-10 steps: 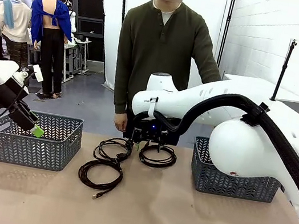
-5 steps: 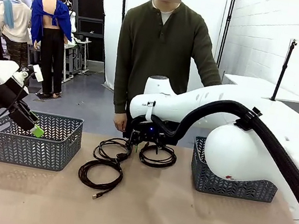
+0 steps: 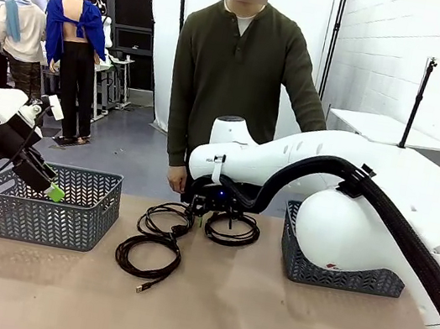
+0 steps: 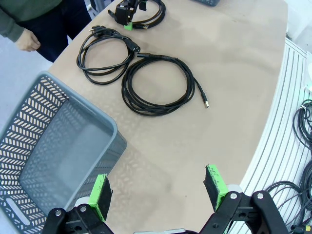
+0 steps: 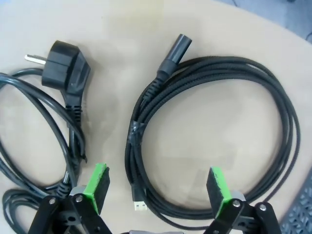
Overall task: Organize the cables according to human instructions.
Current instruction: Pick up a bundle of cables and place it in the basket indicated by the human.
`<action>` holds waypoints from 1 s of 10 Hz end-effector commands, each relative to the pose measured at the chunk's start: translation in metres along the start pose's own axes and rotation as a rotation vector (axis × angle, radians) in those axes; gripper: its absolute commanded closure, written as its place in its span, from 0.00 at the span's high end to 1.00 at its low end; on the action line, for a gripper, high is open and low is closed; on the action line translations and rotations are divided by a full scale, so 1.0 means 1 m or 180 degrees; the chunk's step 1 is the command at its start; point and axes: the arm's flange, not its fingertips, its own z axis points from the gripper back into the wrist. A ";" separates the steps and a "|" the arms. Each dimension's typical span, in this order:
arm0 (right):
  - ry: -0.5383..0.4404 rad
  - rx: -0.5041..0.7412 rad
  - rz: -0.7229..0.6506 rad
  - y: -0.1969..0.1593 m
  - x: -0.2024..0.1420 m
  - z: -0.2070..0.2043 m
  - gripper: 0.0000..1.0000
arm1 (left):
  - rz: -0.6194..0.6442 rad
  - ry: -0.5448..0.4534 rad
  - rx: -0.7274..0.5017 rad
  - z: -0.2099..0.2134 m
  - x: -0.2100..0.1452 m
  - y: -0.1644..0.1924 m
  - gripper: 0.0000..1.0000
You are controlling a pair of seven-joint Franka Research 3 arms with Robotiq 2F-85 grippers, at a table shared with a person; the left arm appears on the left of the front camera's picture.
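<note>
Hovering over the braided cable coil, right jaws gape wide; left jaws wide by basket.

Right gripper low, fingers spread wide, its arm stretched across — left gripper raised, likewise spread.

The desk has a smooth, matt tan top, and the left basket and right basket are dull grey plastic with pierced herringbone walls. Under the right pincer, whose green pads look like matt rubber on black plastic, the braided cable has a rough woven sheath, while the plug cable has a smooth, faintly shiny jacket and 1 bright metal pin. The arm shell is glossy white plastic carrying a ribbed black hose, and the person's sweater is matt knit cloth.
</note>
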 end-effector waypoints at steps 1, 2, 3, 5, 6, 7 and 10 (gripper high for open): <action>-0.0067 -0.0134 -0.0141 0.005 0.015 -0.002 1.00 | -0.0036 -0.0040 -0.0056 0.000 -0.002 0.003 1.00; -0.0056 -0.0138 -0.0141 0.004 0.015 -0.006 1.00 | -0.0036 -0.0040 -0.0056 0.000 -0.002 0.003 1.00; -0.0049 -0.0148 -0.0141 0.005 0.017 -0.007 1.00 | -0.0036 -0.0040 -0.0056 0.000 -0.002 0.003 1.00; 0.0002 -0.0160 -0.0141 0.004 0.020 -0.010 1.00 | -0.0036 -0.0040 -0.0056 0.000 -0.002 0.003 1.00; 0.0034 -0.0145 -0.0137 0.004 0.020 -0.012 1.00 | -0.0036 -0.0040 -0.0056 0.000 -0.002 0.003 1.00; 0.0069 -0.0144 -0.0130 0.004 0.020 -0.012 1.00 | -0.0036 -0.0040 -0.0056 0.000 -0.002 0.003 1.00; 0.0120 -0.0139 -0.0210 0.002 0.021 -0.013 0.47 | -0.0036 -0.0040 -0.0056 0.000 -0.002 0.003 1.00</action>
